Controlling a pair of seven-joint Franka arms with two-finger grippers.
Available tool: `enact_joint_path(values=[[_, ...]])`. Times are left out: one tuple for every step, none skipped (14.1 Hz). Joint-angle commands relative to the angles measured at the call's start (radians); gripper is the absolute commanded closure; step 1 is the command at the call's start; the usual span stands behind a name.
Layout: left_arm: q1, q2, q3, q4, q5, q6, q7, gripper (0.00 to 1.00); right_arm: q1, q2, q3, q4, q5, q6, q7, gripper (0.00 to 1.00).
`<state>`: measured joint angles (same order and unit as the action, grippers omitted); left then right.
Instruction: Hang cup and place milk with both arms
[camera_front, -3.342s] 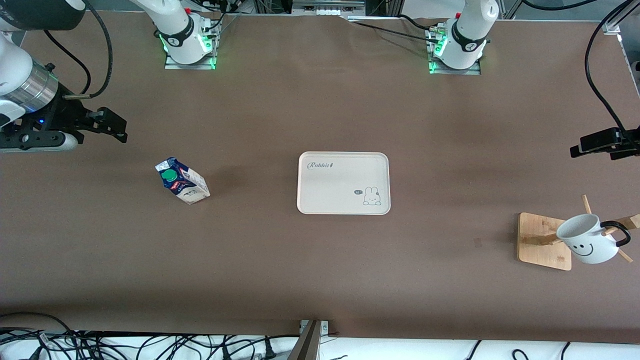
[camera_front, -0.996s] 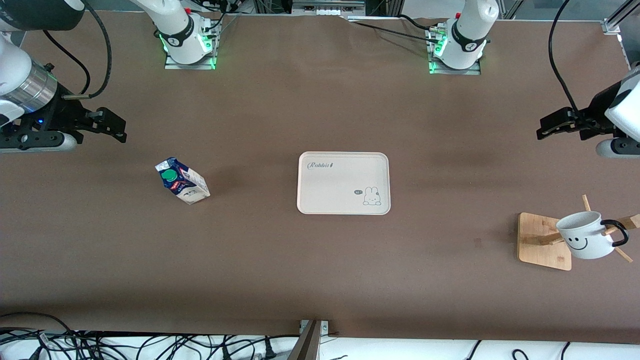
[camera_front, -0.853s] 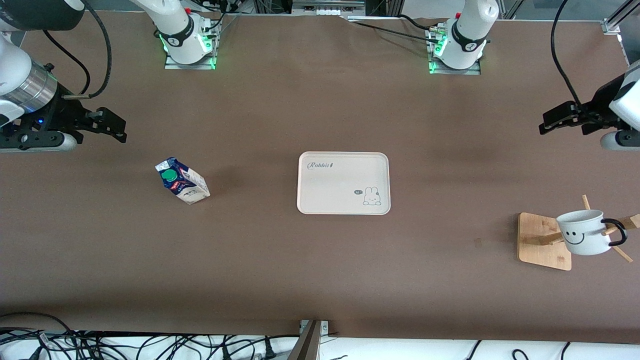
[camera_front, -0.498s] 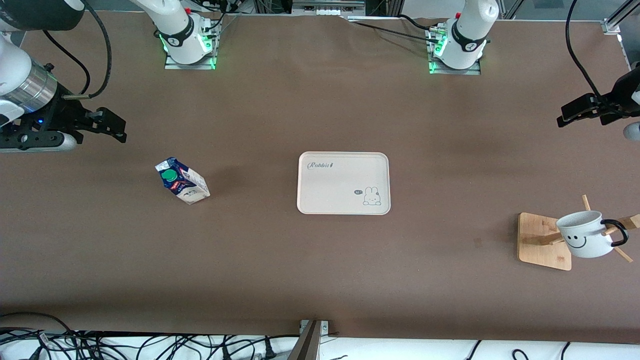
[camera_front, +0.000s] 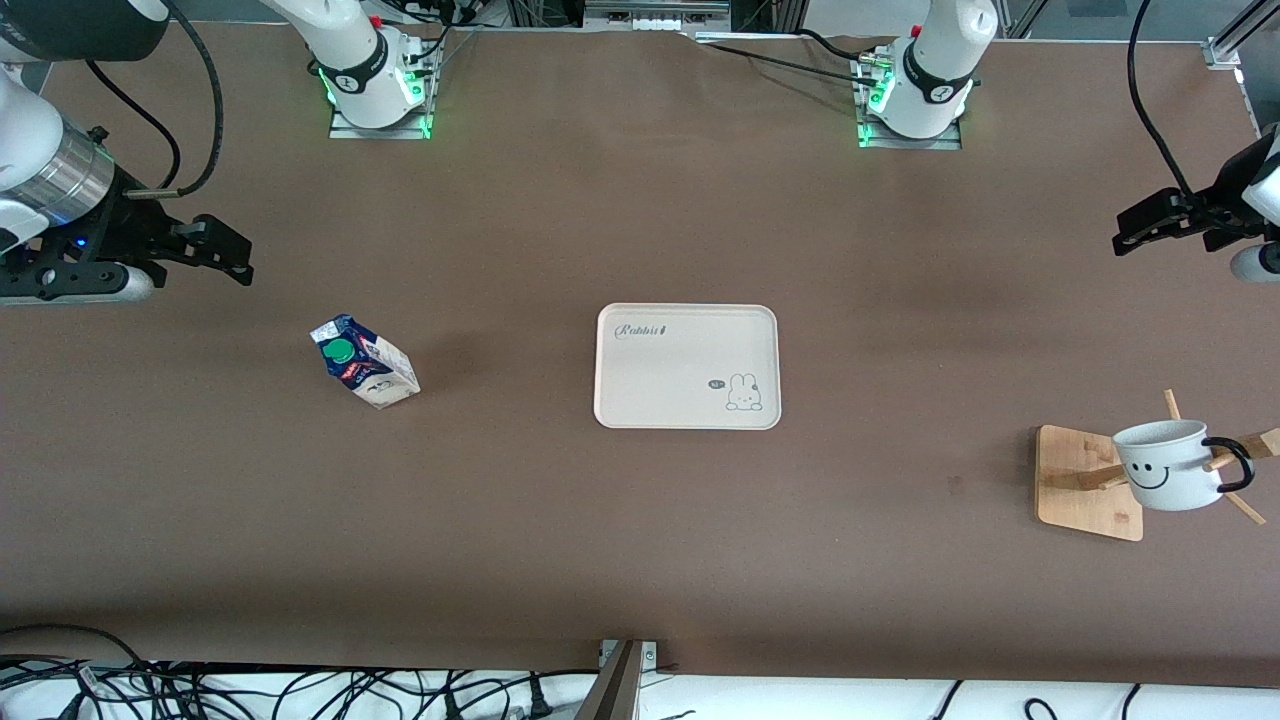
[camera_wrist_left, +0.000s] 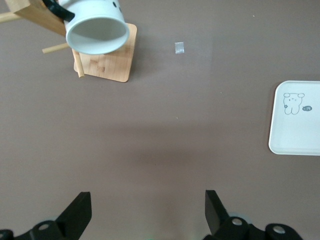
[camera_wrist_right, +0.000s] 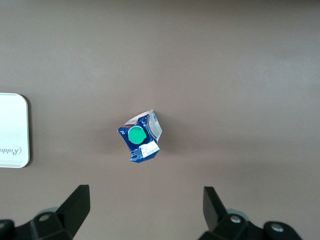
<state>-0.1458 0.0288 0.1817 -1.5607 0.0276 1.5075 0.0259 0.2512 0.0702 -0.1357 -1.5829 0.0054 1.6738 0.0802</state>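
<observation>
The white cup with a smiley face hangs by its black handle on a peg of the wooden rack at the left arm's end of the table. The left wrist view shows its open mouth. My left gripper is open and empty over bare table, apart from the rack; it also shows in the left wrist view. The milk stands toward the right arm's end, green cap up, and shows in the right wrist view. My right gripper is open and empty above bare table beside the milk.
A cream tray with a rabbit print lies at the table's middle, with nothing on it. Its edge shows in both wrist views. A small mark sits on the cloth beside the rack. Cables lie along the table's near edge.
My left gripper has moved away from the rack. The cup has rocked a little on its peg. The right arm has not moved.
</observation>
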Motion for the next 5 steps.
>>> enact_joint_path(values=[[0.005,-0.024,-0.001,-0.021,0.0,0.013,0.058,0.0,-0.001,0.006,0.001,0.02,-0.007,-0.019,0.009,0.0],[0.006,-0.024,0.001,-0.019,-0.021,0.011,0.046,0.0,-0.001,0.006,0.001,0.02,-0.007,-0.019,0.009,0.0],[0.006,-0.026,0.001,-0.019,-0.026,0.011,0.026,0.0,-0.001,0.006,0.001,0.02,-0.007,-0.016,0.009,0.0],[0.003,-0.026,0.001,-0.019,-0.026,0.011,-0.003,0.0,-0.001,0.006,0.001,0.02,-0.007,-0.017,0.007,0.0],[-0.003,-0.027,0.001,-0.018,-0.026,0.01,-0.03,0.0,-0.001,0.006,0.001,0.02,-0.007,-0.017,0.007,0.0]])
